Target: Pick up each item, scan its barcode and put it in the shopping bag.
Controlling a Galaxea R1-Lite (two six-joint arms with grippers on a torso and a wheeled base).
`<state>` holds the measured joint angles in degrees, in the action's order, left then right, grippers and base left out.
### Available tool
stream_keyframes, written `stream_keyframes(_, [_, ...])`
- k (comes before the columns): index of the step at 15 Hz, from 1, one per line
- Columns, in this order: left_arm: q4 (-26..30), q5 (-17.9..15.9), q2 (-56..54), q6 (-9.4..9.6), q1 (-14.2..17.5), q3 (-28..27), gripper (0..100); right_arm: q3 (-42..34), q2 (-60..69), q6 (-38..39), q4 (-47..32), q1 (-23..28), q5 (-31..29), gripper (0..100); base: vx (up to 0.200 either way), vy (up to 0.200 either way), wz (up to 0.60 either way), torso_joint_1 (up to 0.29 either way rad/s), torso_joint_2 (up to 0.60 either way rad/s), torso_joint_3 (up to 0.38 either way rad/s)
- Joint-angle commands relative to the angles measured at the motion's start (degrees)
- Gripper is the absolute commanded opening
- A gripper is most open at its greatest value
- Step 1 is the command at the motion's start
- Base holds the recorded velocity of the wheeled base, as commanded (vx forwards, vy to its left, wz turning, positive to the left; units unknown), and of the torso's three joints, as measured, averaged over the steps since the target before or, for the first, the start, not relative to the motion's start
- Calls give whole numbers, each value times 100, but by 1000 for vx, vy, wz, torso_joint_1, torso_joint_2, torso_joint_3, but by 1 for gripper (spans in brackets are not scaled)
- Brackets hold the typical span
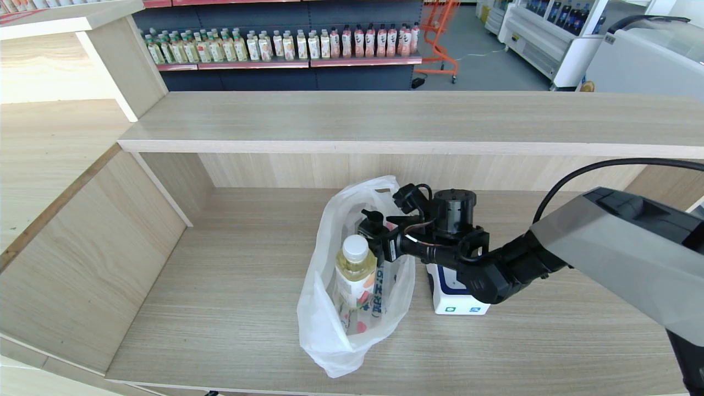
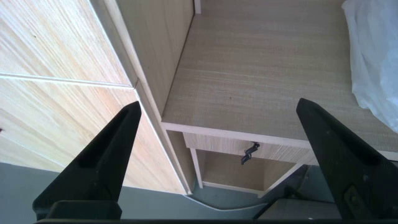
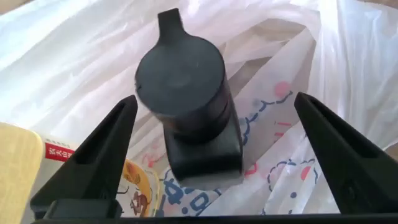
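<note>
Head view: shopping bag (image 1: 330, 330), white thin plastic, stands open-mouthed on the table (image 1: 231, 308). Inside it is a bottle (image 1: 356, 264), upright, white cap, yellow drink. The right hand (image 1: 379, 234) sits at the bag's mouth, on the rim side nearest the scanner (image 1: 459, 300). The scanner is a white box just beside the bag, partly hidden under the right arm. A dark lump shows at the fingers here; can't resolve it.

Left wrist view: left hand (image 2: 217, 106) has its fingers spread wide with nothing between them. It hangs off the table's front edge, well apart from the bag; a fold of the bag (image 2: 376, 56) shows at the margin.

Right wrist view: fingers spread wide, gripping nothing. Directly ahead, centred between them and touching neither, is a black item (image 3: 186, 81). It has a round dark top with a small tab and a squarer black body below. It is seen nearly end-on, so its long axis runs roughly along the hand's approach line. It lies inside the bag, on the bag's white printed plastic (image 3: 273, 124), beside the bottle's label.

Judgement: black item looks deposited and let go, so the right arm is the one in play. The next move turns on lifting the open hand straight back out of the bag mouth. Risk: a finger snagging the loose plastic.
</note>
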<state>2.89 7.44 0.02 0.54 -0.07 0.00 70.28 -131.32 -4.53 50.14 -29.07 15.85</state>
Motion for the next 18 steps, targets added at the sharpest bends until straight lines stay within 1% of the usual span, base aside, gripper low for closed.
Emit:
stream_keyframes(1, [1, 3, -2, -1, -1, 0, 100, -181, 739, 629, -31, 42, -3, 100, 0, 0, 0, 0, 0, 0])
stream_keyframes(2, [1, 3, -2, -1, -1, 0, 100, -427, 1196, 1051, -48, 113, 6, 100, 0, 0, 0, 0, 0, 0])
stream_keyframes(3, [1, 3, -2, -1, -1, 0, 100, -902, 1811, 1385, -162, 192, 15, 100, 0, 0, 0, 0, 0, 0])
stream_keyframes(5, [1, 3, -2, -1, -1, 0, 100, -2027, 3191, 1491, -699, 473, 182, 100, 0, 0, 0, 0, 0, 0])
stream_keyframes(6, [1, 3, -2, -1, -1, 0, 100, -2422, 3675, 1420, -883, 684, 226, 100, 0, 0, 0, 0, 0, 0])
stream_keyframes(7, [1, 3, -2, -1, -1, 0, 100, -2651, 4017, 1315, -936, 754, 191, 100, 0, 0, 0, 0, 0, 0])
stream_keyframes(8, [1, 3, -2, -1, -1, 0, 100, -2967, 4571, 902, -1296, 1141, -29, 100, 0, 0, 0, 0, 0, 0])
stream_keyframes(9, [1, 3, 6, -1, -1, 0, 100, -3231, 5081, 708, -1788, 1290, -556, 100, 0, 0, 0, 0, 0, 0])
stream_keyframes(10, [1, 3, -2, -1, -1, 0, 100, -3609, 5749, 708, -2333, 1334, -1312, 100, 0, 0, 0, 0, 0, 0])
stream_keyframes(11, [1, 3, -2, -1, -1, 0, 100, -4145, 6478, 752, -2834, 1448, -1866, 100, 0, 0, 0, 0, 0, 0])
stream_keyframes(13, [1, 3, 6, -1, -1, 0, 100, -5340, 8201, 831, -3467, 1756, -2112, 100, 0, 0, 0, 0, 0, 0])
stream_keyframes(14, [1, 3, -2, -1, -1, 0, 100, -5666, 8772, 831, -3590, 1888, -2191, 100, 0, 0, 0, 0, 0, 0])
stream_keyframes(16, [1, 3, -2, -1, -1, 0, 100, -6615, 10179, 814, -3748, 2310, -2367, 100, 0, 0, 0, 0, 0, 0])
stream_keyframes(17, [1, 3, -2, -1, -1, 0, 100, -6826, 10574, 796, -3792, 2389, -2358, 100, 0, 0, 0, 0, 0, 0])
stream_keyframes(18, [1, 3, -2, -1, -1, 0, 100, -7028, 11348, 594, -3898, 2450, -2332, 100, 0, 0, 0, 0, 0, 0])
